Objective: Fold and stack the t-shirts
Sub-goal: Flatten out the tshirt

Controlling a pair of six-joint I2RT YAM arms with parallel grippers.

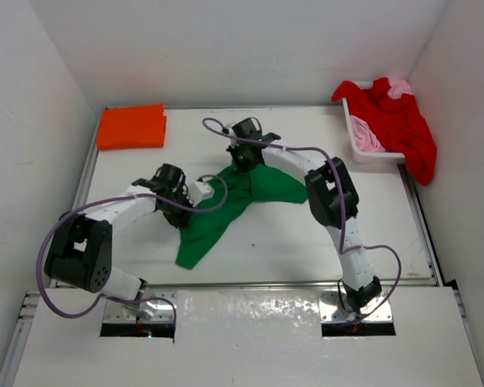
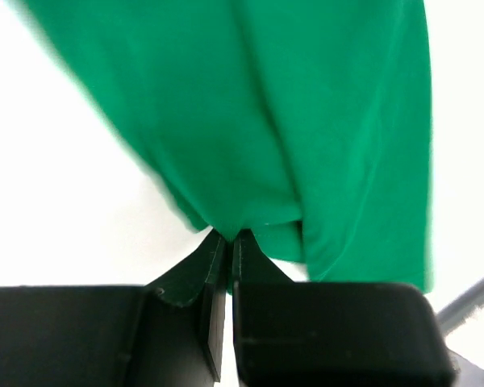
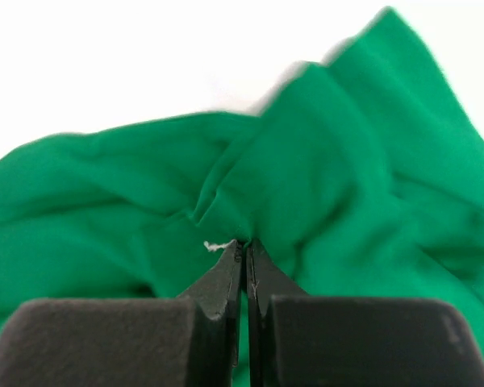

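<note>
two grips, both squeezed tight on the green t-shirt (image 1: pixel 218 219) on the desk (image 1: pixel 306 234): your left pincer (image 2: pixel 228 235) at its left edge, right pincer (image 3: pixel 244 242) at its far edge. beyond it, left, the folded orange t-shirt (image 1: pixel 131 126); right, the red t-shirt (image 1: pixel 403 121) draped over the basket (image 1: pixel 375 156) holding the pink t-shirt (image 1: pixel 365 135).

A white surface (image 1: pixel 306 242) fills the middle of the top view, with thin metal rails (image 1: pixel 419 218) along its left and right edges. Plain white walls enclose it: a back wall (image 1: pixel 250 48) across the top of the frame, a left wall (image 1: pixel 24 121) and a right wall (image 1: pixel 468 201). The light is even and soft, and the shadows are faint.
</note>
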